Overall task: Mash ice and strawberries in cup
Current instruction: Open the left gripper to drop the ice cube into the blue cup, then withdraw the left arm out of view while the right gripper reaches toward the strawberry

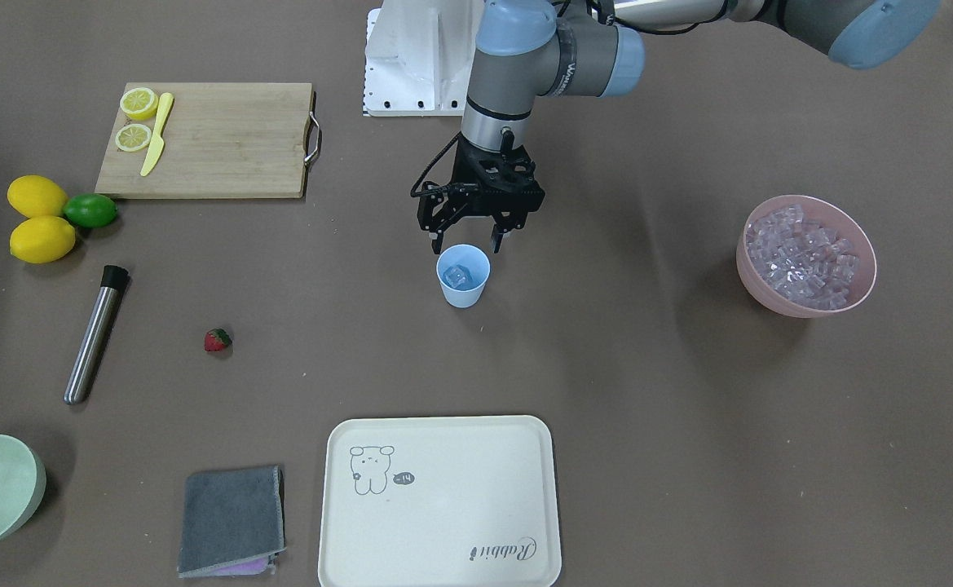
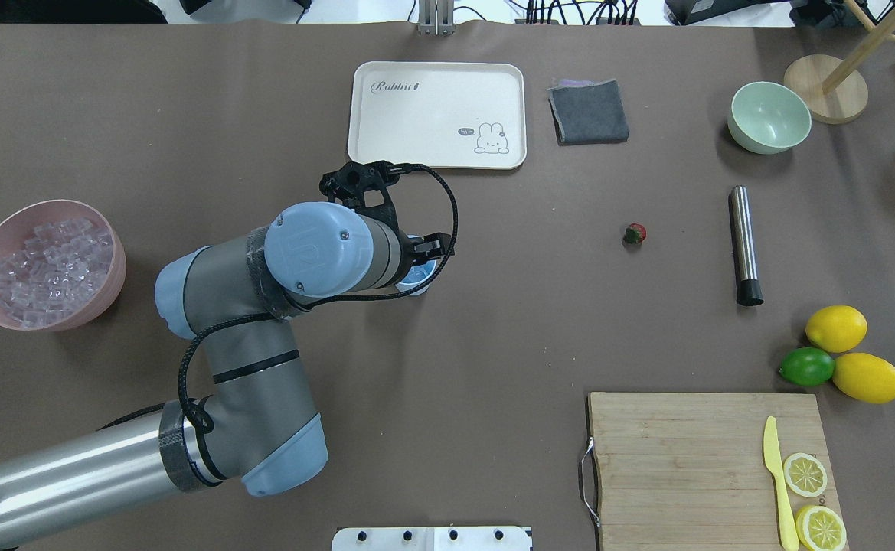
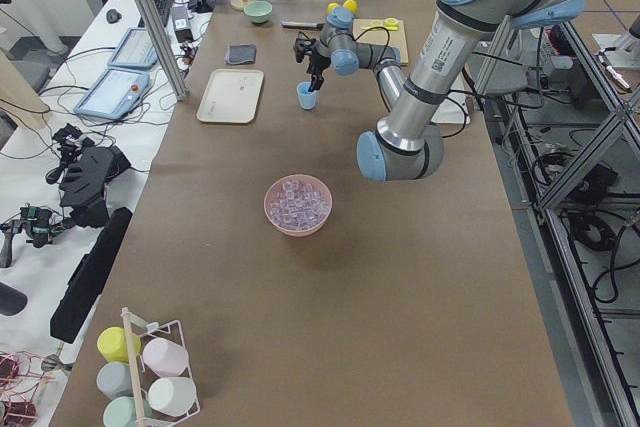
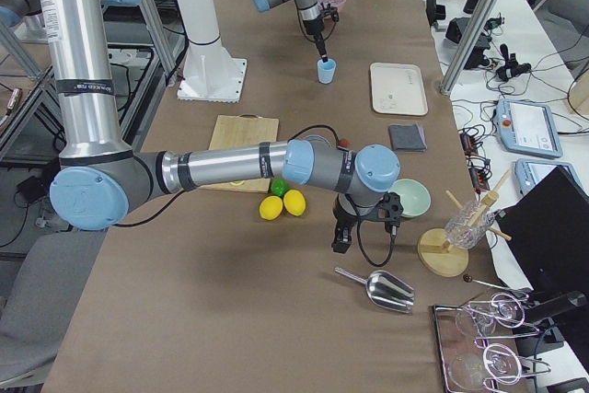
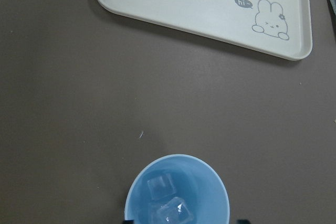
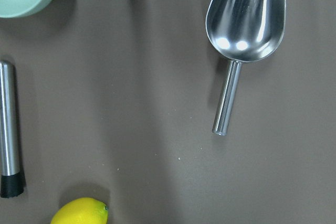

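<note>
Spillage looms: the left gripper point(image 1: 466, 243), spread wide and empty, hangs just over the cup point(image 1: 464, 295). Sideways drift could knock it and tip out the ice point(image 1: 457, 277).

The cup point(image 1: 463, 275) is small, light blue, tapered and handleless; it stands upright near the table's middle, mouth up. In it lies ice point(image 5: 161, 185): two clear, faintly bluish cubes close together on the bottom. Many more such cubes fill a pink bowl point(image 1: 761, 289) well apart from the cup, towards the table's left end about midway between its near and far sides. The strawberry point(image 1: 217, 341) is a single small red fruit with a green leafy top, lying on the bare table well to the cup's right and slightly farther from the robot.
</note>
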### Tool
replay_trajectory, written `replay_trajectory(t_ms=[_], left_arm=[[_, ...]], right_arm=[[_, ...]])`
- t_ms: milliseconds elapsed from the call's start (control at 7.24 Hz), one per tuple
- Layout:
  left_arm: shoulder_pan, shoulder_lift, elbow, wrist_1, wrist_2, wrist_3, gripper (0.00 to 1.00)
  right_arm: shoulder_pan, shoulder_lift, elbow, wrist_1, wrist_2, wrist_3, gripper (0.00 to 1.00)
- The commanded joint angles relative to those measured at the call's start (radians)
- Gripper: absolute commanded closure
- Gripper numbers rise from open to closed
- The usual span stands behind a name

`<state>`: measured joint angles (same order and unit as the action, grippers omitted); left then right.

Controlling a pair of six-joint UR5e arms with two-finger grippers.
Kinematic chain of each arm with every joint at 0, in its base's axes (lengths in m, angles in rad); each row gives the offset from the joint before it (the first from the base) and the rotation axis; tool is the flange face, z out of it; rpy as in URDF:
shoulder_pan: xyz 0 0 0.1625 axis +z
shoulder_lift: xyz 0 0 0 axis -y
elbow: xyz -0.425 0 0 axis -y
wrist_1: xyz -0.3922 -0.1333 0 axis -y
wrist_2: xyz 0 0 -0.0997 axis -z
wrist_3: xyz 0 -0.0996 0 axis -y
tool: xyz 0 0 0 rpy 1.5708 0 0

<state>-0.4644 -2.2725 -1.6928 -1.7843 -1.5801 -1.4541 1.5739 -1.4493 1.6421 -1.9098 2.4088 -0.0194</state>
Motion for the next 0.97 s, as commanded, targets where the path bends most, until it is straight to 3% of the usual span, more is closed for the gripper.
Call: replay_trajectory(t_ms=[0,138,276,414,552,690,828], left_arm=[[-0.046,0.005,-0.045,0.011,0.0,0.009,0.03],[-0.098,0.019,-0.095,0.046,-0.006,0.032,0.03],[-0.172,0.024,-0.157,0.139,-0.058,0.143,0.03],[-0.285,0.048,-0.189,0.175,-0.16,0.217,0.03],[-0.416,0.097,-0.192,0.169,-0.299,0.345,0.03],[-0.536,0.163,-0.197,0.164,-0.393,0.53,0.03],[-0.642,0.23,-0.205,0.163,-0.472,0.664,0.03]], right_arm=[[-0.009,0.114,0.021,-0.002,-0.003,0.019,0.0],[-0.044,0.15,0.022,0.009,-0.02,0.05,0.0],[-0.108,0.186,0.021,0.084,-0.052,0.254,0.0],[-0.188,0.194,0.077,0.151,-0.056,0.515,0.0],[-0.289,0.15,0.118,0.319,-0.118,0.566,0.0],[-0.349,0.148,0.101,0.418,-0.163,0.625,0.0],[-0.407,0.164,0.099,0.434,-0.137,0.669,0.0]])
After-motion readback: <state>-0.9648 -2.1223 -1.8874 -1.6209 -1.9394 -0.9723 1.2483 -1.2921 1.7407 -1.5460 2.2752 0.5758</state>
